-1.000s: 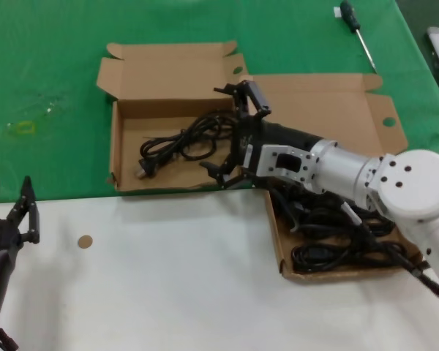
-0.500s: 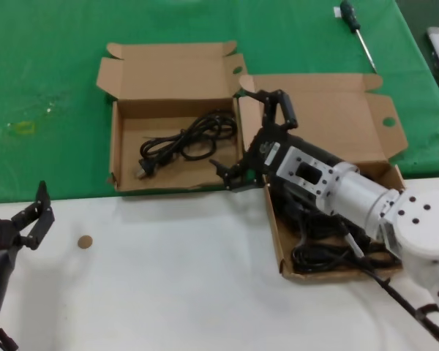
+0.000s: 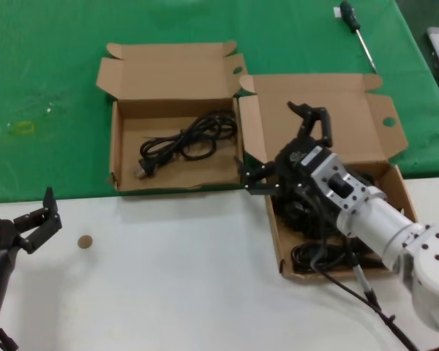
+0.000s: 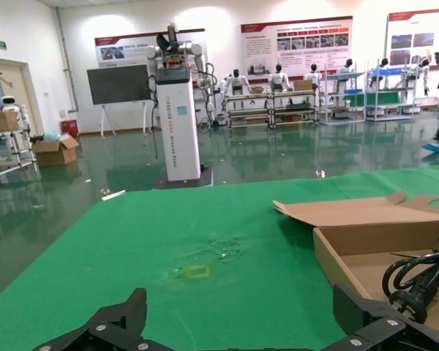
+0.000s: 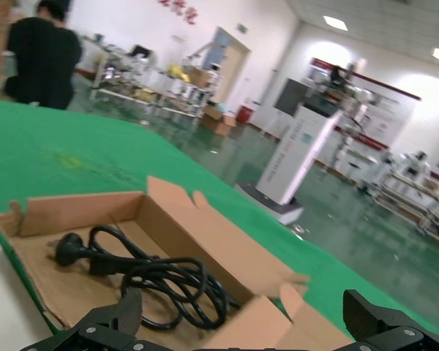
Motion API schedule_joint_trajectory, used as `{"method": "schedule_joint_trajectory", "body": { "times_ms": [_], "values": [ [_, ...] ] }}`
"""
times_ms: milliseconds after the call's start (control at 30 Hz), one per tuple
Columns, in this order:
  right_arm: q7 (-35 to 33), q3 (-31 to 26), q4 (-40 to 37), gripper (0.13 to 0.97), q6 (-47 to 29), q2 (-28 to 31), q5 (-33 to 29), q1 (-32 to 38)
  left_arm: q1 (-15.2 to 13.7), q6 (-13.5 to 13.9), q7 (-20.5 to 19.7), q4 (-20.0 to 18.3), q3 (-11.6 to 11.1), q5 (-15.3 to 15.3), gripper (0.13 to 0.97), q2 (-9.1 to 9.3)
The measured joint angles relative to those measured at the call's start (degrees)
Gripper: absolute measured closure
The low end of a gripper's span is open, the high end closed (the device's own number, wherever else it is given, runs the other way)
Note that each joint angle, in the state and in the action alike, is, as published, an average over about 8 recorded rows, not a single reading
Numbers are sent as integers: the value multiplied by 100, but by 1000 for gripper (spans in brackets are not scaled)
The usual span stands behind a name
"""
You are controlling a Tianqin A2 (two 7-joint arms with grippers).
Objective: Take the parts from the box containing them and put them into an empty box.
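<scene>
The right gripper point(image 3: 287, 146) hangs wide open and holds nothing, just above the box containing them point(image 3: 329, 110). More black parts point(image 3: 329, 256) lie in that box under the arm. One cord point(image 3: 184, 143) lies in the other box point(image 3: 124, 157), just beside it. The left gripper point(image 3: 31, 223) waits, open, above the white table point(image 3: 168, 292), well apart from both boxes.
</scene>
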Motion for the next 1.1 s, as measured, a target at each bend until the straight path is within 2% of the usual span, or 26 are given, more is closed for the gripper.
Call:
{"method": "schedule_joint_trajectory", "body": {
  "times_ms": [333, 633, 1100],
  "values": [
    [488, 361, 405, 129, 494, -29, 275, -640, 0, 0, 1, 0, 0, 0, 170, 0],
    [926, 686, 767, 129, 935, -55, 520, -1210, 0, 0, 2, 0, 0, 0, 132, 0],
    [1399, 1034, 1159, 129, 1411, -83, 785, -1825, 0, 0, 2, 0, 0, -1, 132, 0]
  ]
}}
